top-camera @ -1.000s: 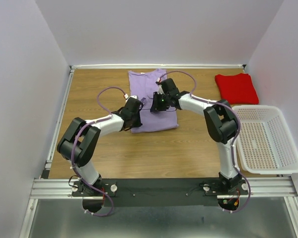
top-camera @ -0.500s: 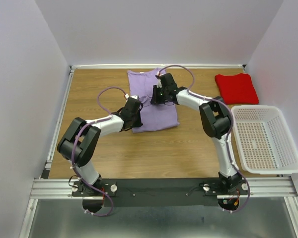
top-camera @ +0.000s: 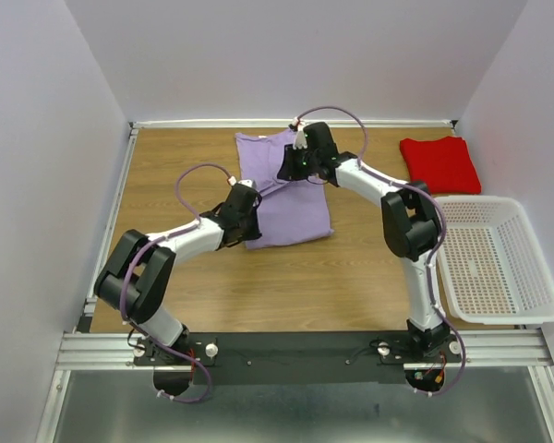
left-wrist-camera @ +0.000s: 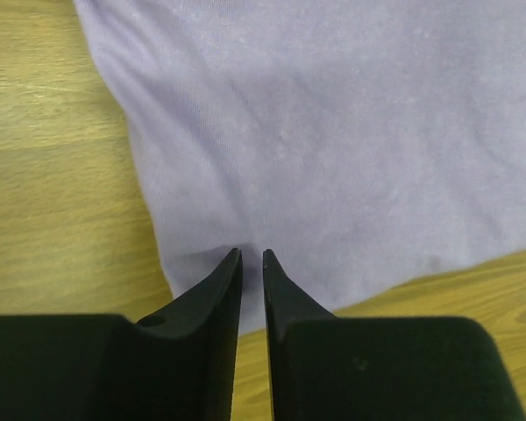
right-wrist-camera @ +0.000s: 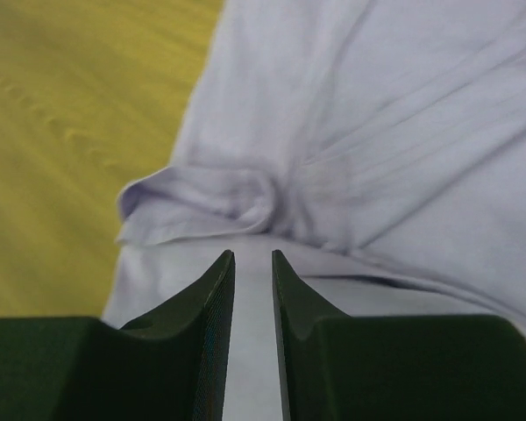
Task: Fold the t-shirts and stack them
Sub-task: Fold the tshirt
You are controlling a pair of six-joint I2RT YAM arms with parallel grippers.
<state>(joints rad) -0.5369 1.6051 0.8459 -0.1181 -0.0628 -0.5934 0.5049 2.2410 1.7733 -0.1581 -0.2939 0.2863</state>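
The lavender t-shirt [top-camera: 291, 208] lies as a long folded strip at the table's middle back. My left gripper [top-camera: 249, 220] is over its near left corner, and in the left wrist view [left-wrist-camera: 252, 252] its jaws are almost together, with the shirt [left-wrist-camera: 333, 132] just ahead and nothing pinched. My right gripper [top-camera: 289, 168] is low over the shirt's far half, and in the right wrist view [right-wrist-camera: 253, 253] its jaws stand a narrow gap apart, behind a bunched ridge of cloth [right-wrist-camera: 237, 197]. The red t-shirt [top-camera: 440, 164] lies folded at the back right.
A white perforated basket [top-camera: 494, 263] stands at the right edge, near the red shirt. Bare wood [top-camera: 258, 286] lies between the lavender shirt and the arm bases. Walls close in the left, back and right sides.
My right gripper has slid from the shirt's middle toward its far end. My left gripper has stayed at the near left corner. The shirt's outline is about the same.
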